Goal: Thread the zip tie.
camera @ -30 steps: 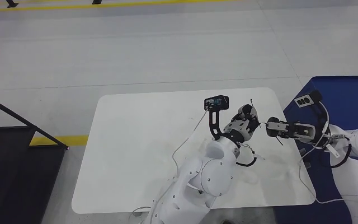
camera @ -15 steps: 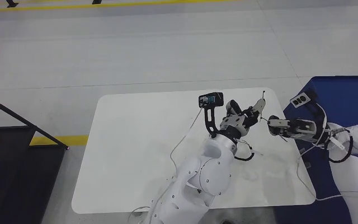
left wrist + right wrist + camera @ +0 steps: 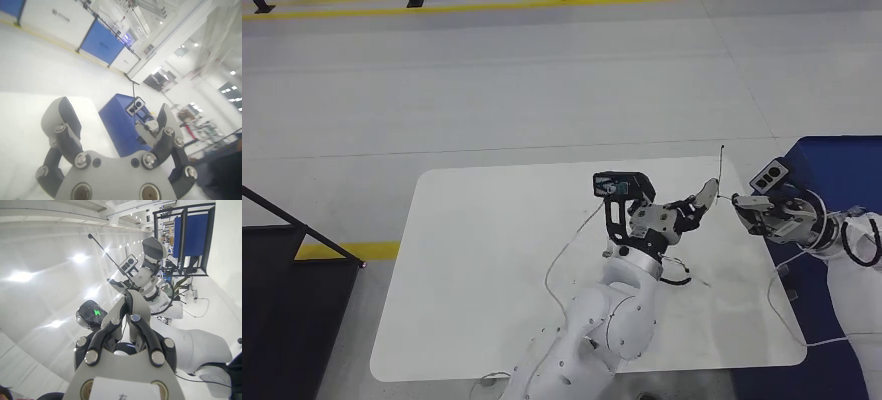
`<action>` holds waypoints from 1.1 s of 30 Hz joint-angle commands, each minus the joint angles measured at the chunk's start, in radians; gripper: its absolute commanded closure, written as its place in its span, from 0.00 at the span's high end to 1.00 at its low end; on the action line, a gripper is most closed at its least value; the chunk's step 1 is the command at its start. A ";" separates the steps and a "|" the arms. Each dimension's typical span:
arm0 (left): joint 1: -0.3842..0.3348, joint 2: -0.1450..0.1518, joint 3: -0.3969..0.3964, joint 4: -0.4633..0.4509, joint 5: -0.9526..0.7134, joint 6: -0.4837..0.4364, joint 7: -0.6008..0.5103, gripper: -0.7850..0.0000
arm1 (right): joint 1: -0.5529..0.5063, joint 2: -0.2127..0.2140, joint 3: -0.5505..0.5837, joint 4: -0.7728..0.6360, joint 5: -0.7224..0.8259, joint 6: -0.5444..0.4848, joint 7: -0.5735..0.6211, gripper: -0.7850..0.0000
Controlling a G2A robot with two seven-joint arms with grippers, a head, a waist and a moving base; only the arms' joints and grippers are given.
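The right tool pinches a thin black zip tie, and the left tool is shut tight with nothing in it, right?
Not quite: the left tool is open, fingers spread wide, with nothing in it, as the left wrist view shows. The right tool does pinch the thin black zip tie.

Zip tie (image 3: 109, 257): thin black plastic, smooth, matt. Table (image 3: 492, 300): white top, smooth, low sheen. Left gripper (image 3: 113, 109): dark matt rubbery pads (image 3: 68, 113), pale grey plastic backing, bright metal screws (image 3: 81, 159). Right gripper (image 3: 128, 292): pad edges ribbed.
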 commanded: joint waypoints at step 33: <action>-0.040 -0.014 0.115 0.108 0.254 -0.004 0.017 0.38 | -0.004 0.004 -0.013 -0.008 0.059 0.045 -0.042 0.00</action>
